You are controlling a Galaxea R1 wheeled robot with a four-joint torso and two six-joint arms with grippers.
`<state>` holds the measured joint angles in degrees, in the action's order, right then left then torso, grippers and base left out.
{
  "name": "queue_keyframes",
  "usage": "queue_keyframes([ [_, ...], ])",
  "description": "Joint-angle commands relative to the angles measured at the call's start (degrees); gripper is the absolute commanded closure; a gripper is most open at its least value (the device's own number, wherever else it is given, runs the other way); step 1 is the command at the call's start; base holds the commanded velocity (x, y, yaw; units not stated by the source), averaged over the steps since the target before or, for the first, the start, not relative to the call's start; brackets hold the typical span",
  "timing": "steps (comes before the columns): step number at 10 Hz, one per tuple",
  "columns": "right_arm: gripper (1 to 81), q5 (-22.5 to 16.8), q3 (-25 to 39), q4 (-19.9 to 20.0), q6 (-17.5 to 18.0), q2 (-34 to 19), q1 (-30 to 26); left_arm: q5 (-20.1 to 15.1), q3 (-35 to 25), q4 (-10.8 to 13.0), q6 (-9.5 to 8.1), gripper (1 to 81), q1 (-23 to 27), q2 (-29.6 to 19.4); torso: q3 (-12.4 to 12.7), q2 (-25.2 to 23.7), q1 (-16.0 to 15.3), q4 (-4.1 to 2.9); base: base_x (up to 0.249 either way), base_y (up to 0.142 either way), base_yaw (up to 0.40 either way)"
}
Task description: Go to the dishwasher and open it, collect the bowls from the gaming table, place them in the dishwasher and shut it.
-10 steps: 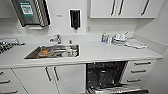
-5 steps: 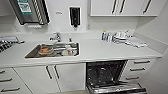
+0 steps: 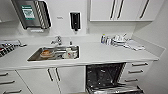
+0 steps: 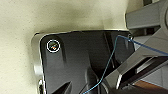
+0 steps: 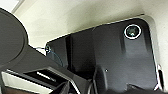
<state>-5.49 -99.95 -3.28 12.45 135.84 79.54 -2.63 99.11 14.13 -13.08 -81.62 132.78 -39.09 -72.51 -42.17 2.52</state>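
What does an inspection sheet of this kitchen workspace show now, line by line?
Surface: white countertop with a steel sink set into it.
Job's things: built-in dishwasher under the counter, door open, dark inside with wire racks.
Clutter: dishes in the sink, one orange; small bottles and pale items at the back right.
Grippers: nothing seen.
Cables: thin blue wire over the robot's dark plate.
Surroundings: white cabinets, black wall dispenser, steel faucet.

White countertop (image 3: 100, 53), steel-grey sink (image 3: 35, 57); dark dishwasher (image 3: 105, 75) interior, black wall dispenser (image 3: 75, 21)
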Motion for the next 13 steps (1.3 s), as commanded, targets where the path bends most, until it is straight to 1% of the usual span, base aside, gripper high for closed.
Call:
queue_keyframes([
  [1,1.0,-2.9,-3.3,-1.3,-0.8,1.2,-1.4,-2.8,2.0,0.5,0.69,1.0,0.7,0.4,5.0,5.4,3.5,0.00,0.000,0.000,0.000],
  [3,1.0,-2.9,-6.6,-1.5,-1.3,3.4,-1.0,-2.8,5.5,0.5,0.69,1.0,-0.3,3.2,6.7,9.3,6.1,0.00,0.000,0.000,0.000],
  [4,1.0,-2.9,-7.4,-1.8,-1.3,4.0,-0.8,-2.8,6.5,0.5,0.78,1.0,-0.9,4.3,6.2,11.5,7.5,0.00,0.000,0.000,0.000],
  [5,1.0,-2.6,-9.0,-2.1,-1.2,5.1,-0.7,-2.7,8.1,0.5,1.22,1.0,-1.0,5.8,5.0,13.4,8.8,0.00,0.000,0.000,0.000],
  [7,1.0,-1.6,-11.7,-2.0,-1.2,6.6,0.0,-1.1,9.6,0.5,1.22,1.0,-1.4,8.0,5.7,17.4,11.5,0.00,0.000,0.000,0.000],
  [9,1.0,-1.5,-13.6,-2.1,-1.2,8.1,0.6,-1.1,13.8,0.5,1.22,1.0,-1.8,11.0,5.7,21.6,14.1,0.00,0.000,0.000,0.000],
  [10,1.0,-1.3,-15.7,-2.5,-1.2,9.6,0.8,-1.1,16.3,0.5,1.30,1.0,-2.1,12.6,6.9,23.6,15.5,0.00,0.000,0.000,0.000],
  [11,1.0,0.2,-18.3,-2.7,-1.2,11.1,1.3,-1.1,17.2,0.5,1.30,1.0,-2.3,13.0,8.0,25.6,16.8,0.00,0.000,0.000,0.000],
  [12,1.0,1.6,-20.6,-2.6,-1.2,12.3,1.7,-1.1,17.1,0.5,1.30,1.0,-2.2,13.0,8.5,27.6,18.0,0.00,0.000,0.000,0.000],
  [13,1.0,2.2,-22.1,-2.7,-1.2,13.1,1.9,-1.1,17.2,0.5,1.39,1.0,-2.2,12.9,9.3,29.6,19.3,0.00,0.000,0.000,0.000],
])
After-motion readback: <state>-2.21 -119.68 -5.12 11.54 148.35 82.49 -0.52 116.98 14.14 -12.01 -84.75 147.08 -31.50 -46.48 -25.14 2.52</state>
